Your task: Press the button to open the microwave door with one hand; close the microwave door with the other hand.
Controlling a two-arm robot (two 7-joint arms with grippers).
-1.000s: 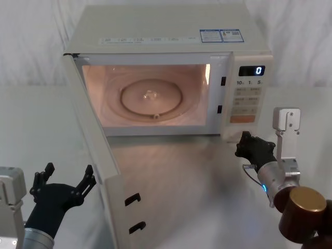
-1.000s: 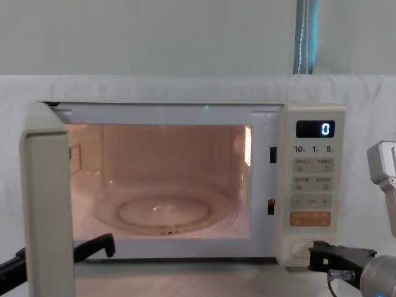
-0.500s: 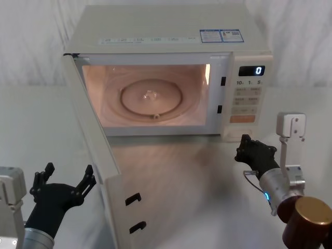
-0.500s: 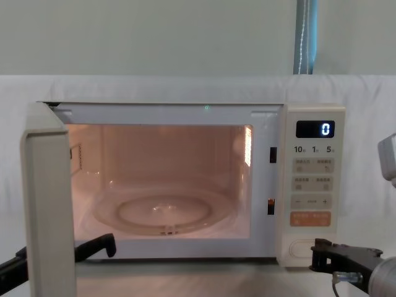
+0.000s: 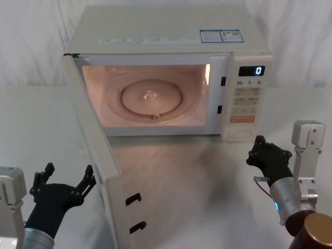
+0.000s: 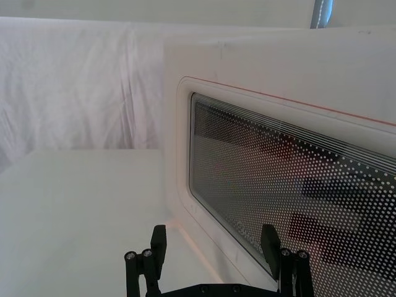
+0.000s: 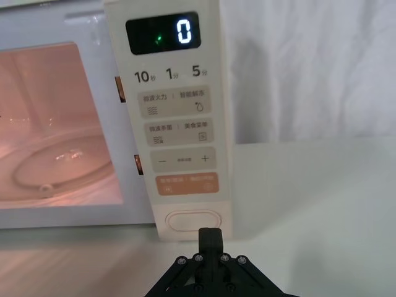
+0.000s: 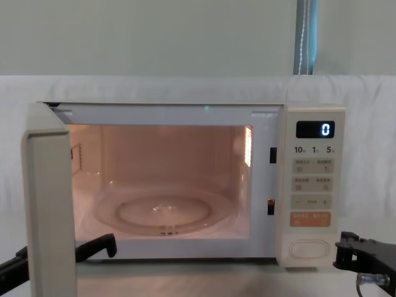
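The microwave [image 5: 171, 67] stands at the far middle of the table [image 5: 207, 176], its cavity lit pinkish and the glass turntable [image 5: 151, 97] lying inside. The microwave door [image 5: 96, 155] hangs wide open, hinged on the left and swung out toward the near side, so its edge faces the chest view [image 8: 49, 204] and its dotted dark window [image 6: 291, 185] faces the left wrist camera. On the right of the oven the control panel [image 7: 176, 117] shows a lit "0" on its display [image 7: 163, 33], with the orange key [image 7: 187, 184] low down and the button [image 7: 194, 220], a wide cream pill, just beneath it at the panel's foot. The left gripper [image 5: 63, 185] sits low at the near left, just beside the outer face of the door, its fingers [image 6: 159, 238] spread wide and holding nothing. The right gripper [image 5: 267, 154] hovers near the right front of the oven, in front of the button and apart from it, fingers drawn together on nothing.
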